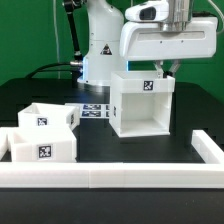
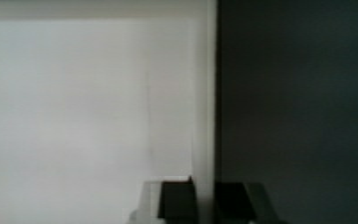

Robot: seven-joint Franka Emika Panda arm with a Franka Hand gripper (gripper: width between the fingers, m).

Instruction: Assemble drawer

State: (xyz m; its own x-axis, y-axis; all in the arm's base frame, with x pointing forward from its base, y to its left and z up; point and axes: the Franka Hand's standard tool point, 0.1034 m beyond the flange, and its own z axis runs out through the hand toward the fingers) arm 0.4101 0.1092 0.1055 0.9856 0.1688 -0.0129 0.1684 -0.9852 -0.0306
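- My claw (image 2: 210, 202) is clamped on the thin top wall of the large white plastic boxy housing (image 1: 140, 104).
- With such a narrow grip, I think the housing may tilt or slip out.

White rail (image 1: 120, 178) and marker board (image 1: 93, 110) lie on table (image 1: 130, 148).

Black table (image 1: 198, 108), green backdrop (image 1: 28, 30) behind (evenly lit).

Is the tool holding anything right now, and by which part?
Apparently the housing: the tool straddles the top edge of its side wall on the exterior view's right, with the fingers closed in on either side of that wall.
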